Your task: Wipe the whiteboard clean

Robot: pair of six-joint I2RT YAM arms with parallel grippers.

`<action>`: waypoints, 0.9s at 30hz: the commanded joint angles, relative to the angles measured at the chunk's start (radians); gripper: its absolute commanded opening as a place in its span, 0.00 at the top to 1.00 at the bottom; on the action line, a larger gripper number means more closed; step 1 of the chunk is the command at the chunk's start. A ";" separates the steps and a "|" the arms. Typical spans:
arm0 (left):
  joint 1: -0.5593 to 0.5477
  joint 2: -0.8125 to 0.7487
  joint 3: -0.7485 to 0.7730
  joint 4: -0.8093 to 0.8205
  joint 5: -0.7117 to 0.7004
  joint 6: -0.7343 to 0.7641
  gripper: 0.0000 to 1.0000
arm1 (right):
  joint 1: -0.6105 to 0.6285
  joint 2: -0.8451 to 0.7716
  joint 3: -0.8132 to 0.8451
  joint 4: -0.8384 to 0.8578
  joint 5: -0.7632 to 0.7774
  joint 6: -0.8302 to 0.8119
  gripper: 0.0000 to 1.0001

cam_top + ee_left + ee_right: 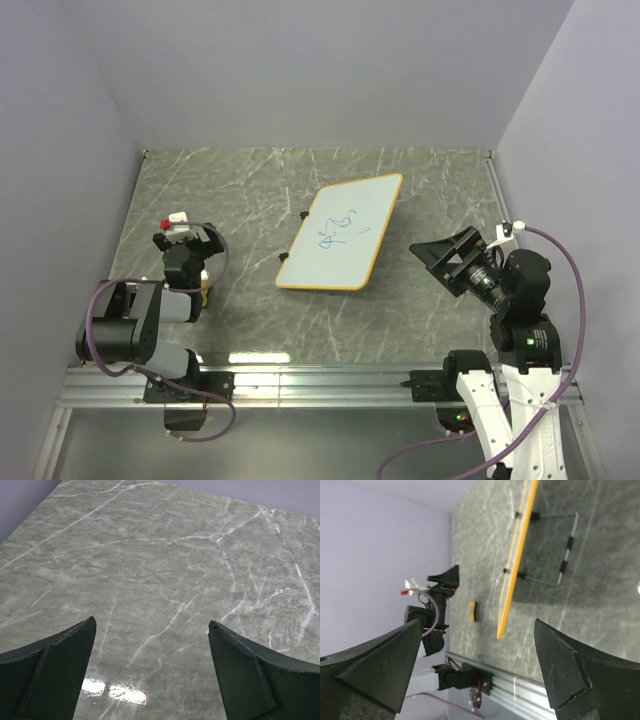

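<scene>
Top external: blue-scribbled whiteboard [342,234] on the bench [240,190] between left end effector [188,236] and right end effector [447,256], both spread apart.

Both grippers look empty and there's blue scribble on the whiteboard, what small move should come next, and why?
Probably draw the left gripper back toward the yellow-and-black eraser beside its arm. It and the right gripper are open and empty, the whiteboard bears blue scribbles, and the left wrist view shows only table.

The whiteboard [343,236] is white with an orange rim and blue scribbles; the counter [230,190] is grey-green marble with white veins.
</scene>
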 commanded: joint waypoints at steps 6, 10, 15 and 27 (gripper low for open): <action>-0.008 -0.223 0.392 -0.670 0.184 0.044 0.01 | -0.001 0.128 0.085 -0.217 0.017 -0.055 0.00; 0.004 -0.268 0.672 -1.267 -0.073 -0.346 0.01 | -0.003 0.121 0.078 -0.190 0.015 -0.079 0.00; -0.051 -0.427 0.918 -1.329 -0.069 -0.293 0.00 | -0.003 0.052 0.007 -0.074 -0.043 0.000 0.00; 0.003 -0.336 0.915 -1.750 -0.187 -0.531 0.24 | -0.003 -0.045 -0.049 -0.072 -0.069 0.048 0.00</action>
